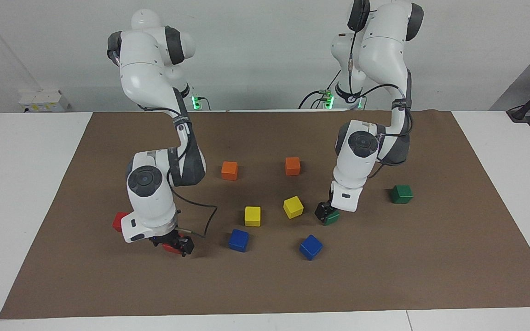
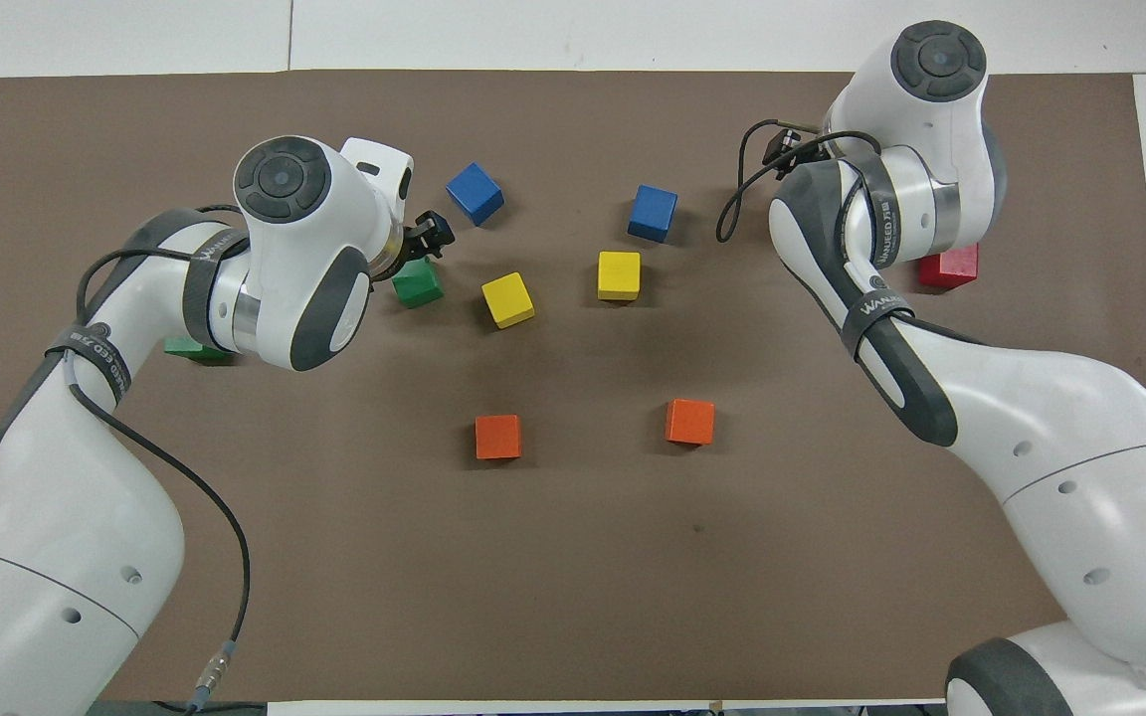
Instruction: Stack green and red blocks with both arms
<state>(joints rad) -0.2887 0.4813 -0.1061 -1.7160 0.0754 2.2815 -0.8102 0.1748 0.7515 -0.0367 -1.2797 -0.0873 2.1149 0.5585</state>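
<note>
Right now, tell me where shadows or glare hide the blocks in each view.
Facing view: even light, soft shadows only; the right gripper covers most of a red block. Overhead view: no glare; the left arm hides most of one green block.

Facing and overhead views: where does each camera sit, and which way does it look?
Facing view: high across the table, looking at the robots; both arms show whole, the left gripper at a green block, the right gripper at a red block.
Overhead view: above the robots' end, looking steeply down; arms enter from the bottom.
Shared: brown mat, all the blocks but one red one hidden in the overhead view, half a turn apart.
</note>
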